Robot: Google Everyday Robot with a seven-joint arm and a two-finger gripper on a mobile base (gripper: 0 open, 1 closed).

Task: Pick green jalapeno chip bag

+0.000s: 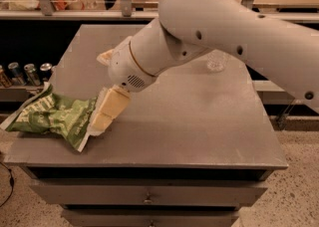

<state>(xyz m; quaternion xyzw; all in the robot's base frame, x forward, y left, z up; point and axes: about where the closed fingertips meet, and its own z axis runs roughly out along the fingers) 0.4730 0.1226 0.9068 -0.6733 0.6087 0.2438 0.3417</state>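
Tool (103, 116) at chip bag (50, 116) edge, near table (199, 121) front

Grey table (199, 136) beneath front-left gripper (102, 91); clear glass (217, 61) at back; cans (31, 73) left.

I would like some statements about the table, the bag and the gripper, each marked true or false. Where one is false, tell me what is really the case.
1. The green jalapeno chip bag lies flat at the front left of the table. True.
2. The gripper holds the bag high above the table. False: the gripper is low, at the bag's right edge, and the bag lies on the table.
3. A clear container stands at the far right of the table, partly hidden by the arm. True.
4. The cans stand on the table top. False: they stand lower, to the left of the table.
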